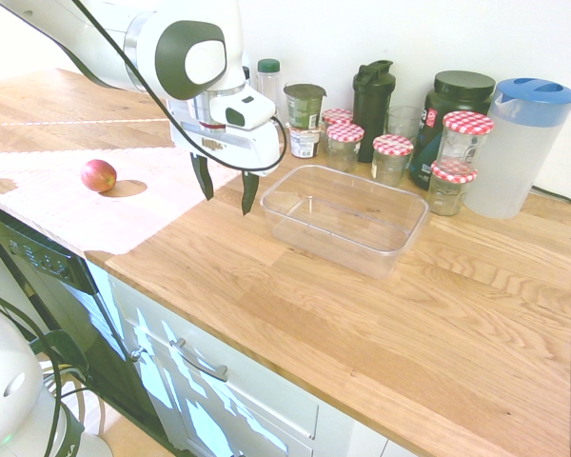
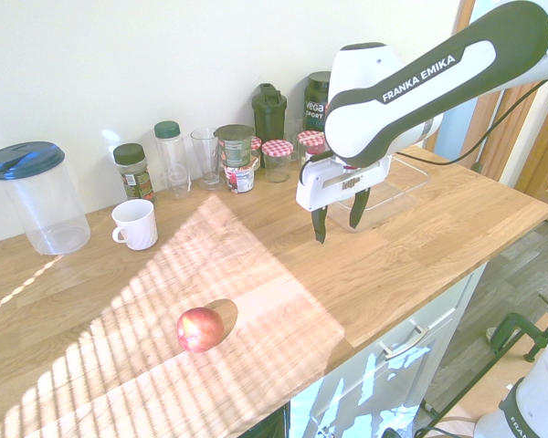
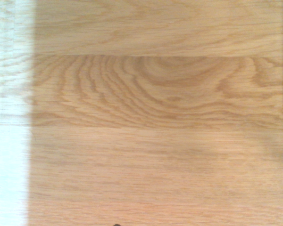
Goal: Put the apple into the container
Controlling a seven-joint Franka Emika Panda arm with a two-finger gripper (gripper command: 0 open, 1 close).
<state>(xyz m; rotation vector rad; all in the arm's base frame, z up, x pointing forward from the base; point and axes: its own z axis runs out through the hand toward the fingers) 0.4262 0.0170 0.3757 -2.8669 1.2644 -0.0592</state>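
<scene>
The small red apple (image 1: 98, 175) (image 2: 200, 329) lies on the sunlit part of the wooden counter, well apart from the arm. The clear shallow plastic container (image 1: 344, 218) (image 2: 389, 186) stands empty on the counter in front of the jars. My gripper (image 1: 227, 186) (image 2: 340, 216) hangs open above bare wood, just beside the container's near end, between it and the apple. Nothing is between the fingers. The wrist view shows only wood grain (image 3: 151, 113).
Red-checked-lid jars (image 1: 393, 157), a dark shaker bottle (image 1: 373, 95), a dark tub (image 1: 452, 119) and a blue-lidded pitcher (image 1: 519, 143) line the wall behind the container. A white mug (image 2: 134, 224), a glass (image 2: 205, 157) and spice bottles (image 2: 132, 171) stand further along.
</scene>
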